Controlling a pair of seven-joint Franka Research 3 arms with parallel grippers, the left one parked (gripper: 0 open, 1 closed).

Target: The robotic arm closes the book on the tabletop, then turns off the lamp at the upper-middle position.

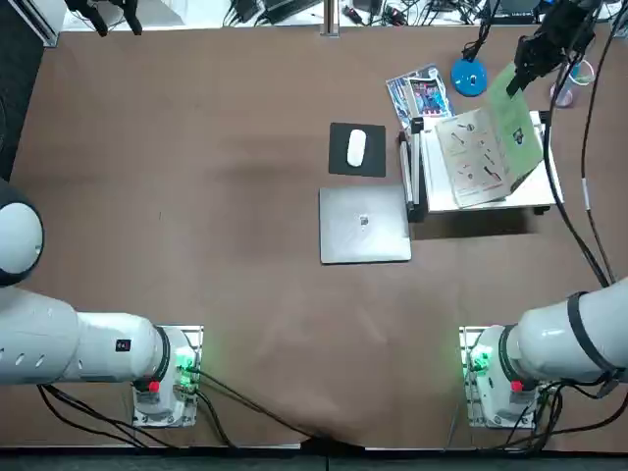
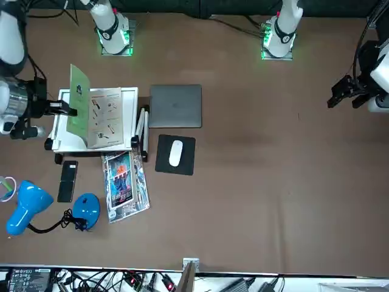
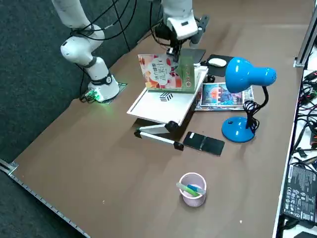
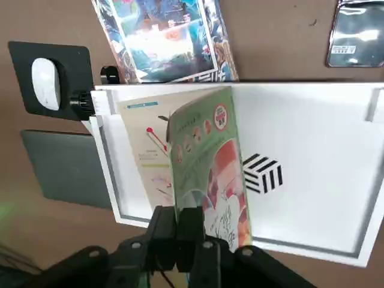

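Above the white stand (image 4: 312,150), our right gripper (image 4: 183,231) pinches the book (image 4: 207,174) cover upright; releasing early, we risk it flopping open again.

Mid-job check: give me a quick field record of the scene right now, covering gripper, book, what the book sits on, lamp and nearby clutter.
right gripper: shut on the book's cover edge, above the white stand
book: half closed, green cover lifted upright over the pages
white stand: tilted platform holding the book
lamp: blue, beside the stand, untouched
phone: flat on the table, by the stand's foot
blue booklet: between stand and lamp
pink cup: apart, holds pens
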